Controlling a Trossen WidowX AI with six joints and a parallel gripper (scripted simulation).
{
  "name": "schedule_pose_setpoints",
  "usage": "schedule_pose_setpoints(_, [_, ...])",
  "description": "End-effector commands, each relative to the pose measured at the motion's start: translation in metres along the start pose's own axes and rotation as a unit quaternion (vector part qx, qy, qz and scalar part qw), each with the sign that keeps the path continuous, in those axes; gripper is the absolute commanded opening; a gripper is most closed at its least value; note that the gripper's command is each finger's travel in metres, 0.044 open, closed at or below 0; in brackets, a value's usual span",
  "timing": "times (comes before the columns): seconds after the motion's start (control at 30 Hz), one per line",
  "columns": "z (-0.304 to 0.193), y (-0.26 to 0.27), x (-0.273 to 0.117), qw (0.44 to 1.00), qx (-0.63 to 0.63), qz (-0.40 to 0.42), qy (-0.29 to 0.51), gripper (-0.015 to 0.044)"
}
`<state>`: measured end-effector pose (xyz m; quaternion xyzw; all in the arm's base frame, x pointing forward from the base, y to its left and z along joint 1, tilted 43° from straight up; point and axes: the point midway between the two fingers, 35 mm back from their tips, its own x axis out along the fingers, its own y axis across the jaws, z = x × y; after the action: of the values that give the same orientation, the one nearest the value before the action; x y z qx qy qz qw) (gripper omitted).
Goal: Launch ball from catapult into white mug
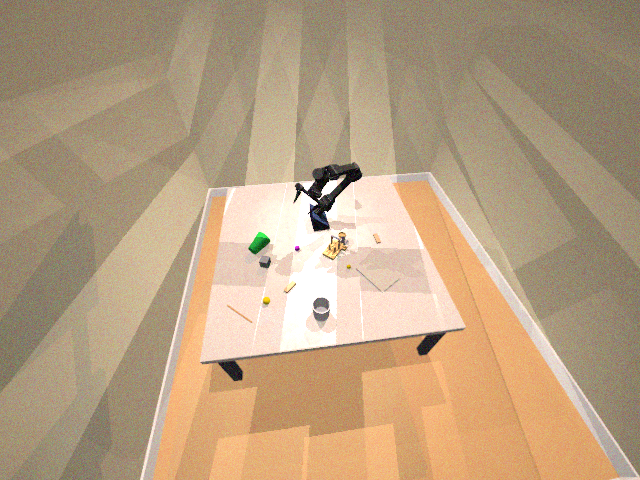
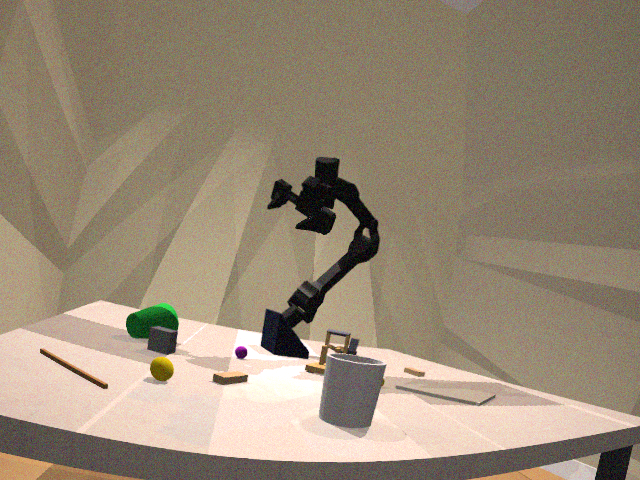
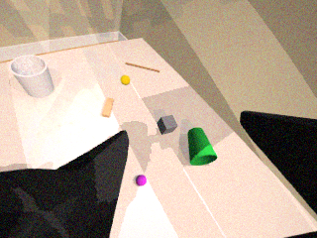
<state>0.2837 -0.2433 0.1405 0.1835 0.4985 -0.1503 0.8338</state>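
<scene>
The wooden catapult (image 1: 331,252) (image 2: 314,367) stands mid-table in front of the arm's base, partly behind the mug in the exterior view. The mug (image 1: 321,311) (image 2: 351,395) (image 3: 39,81) stands upright near the front edge, looking grey-white. A small orange-yellow ball (image 1: 348,266) lies beside the catapult. A purple ball (image 1: 297,248) (image 2: 240,352) (image 3: 141,179) lies left of the catapult. A larger yellow ball (image 1: 266,300) (image 2: 161,368) (image 3: 125,79) lies at front left. My gripper (image 1: 302,207) (image 2: 282,217) (image 3: 183,126) is open and empty, high above the table.
A green cup (image 1: 259,242) (image 2: 149,321) (image 3: 199,145) lies on its side near a dark cube (image 1: 264,261) (image 2: 162,340) (image 3: 167,124). A wooden block (image 1: 290,287) (image 2: 230,378) (image 3: 107,107) and a thin stick (image 1: 239,313) (image 2: 73,368) (image 3: 142,66) lie toward the front. Another small block (image 1: 376,238) (image 2: 414,371) lies right of the catapult.
</scene>
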Motion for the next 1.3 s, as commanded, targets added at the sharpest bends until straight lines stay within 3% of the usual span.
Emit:
schedule_pose_setpoints(0.0, [-0.009, 0.04, 0.018, 0.997, 0.018, 0.058, 0.052, 0.044])
schedule_pose_setpoints(0.43, [-0.059, 0.141, 0.048, 0.956, 0.074, 0.165, 0.229, 0.044])
schedule_pose_setpoints(0.87, [-0.123, 0.225, 0.043, 0.877, 0.135, 0.187, 0.421, 0.044])
schedule_pose_setpoints(1.27, [-0.145, 0.237, 0.055, 0.872, 0.138, 0.186, 0.431, 0.044])
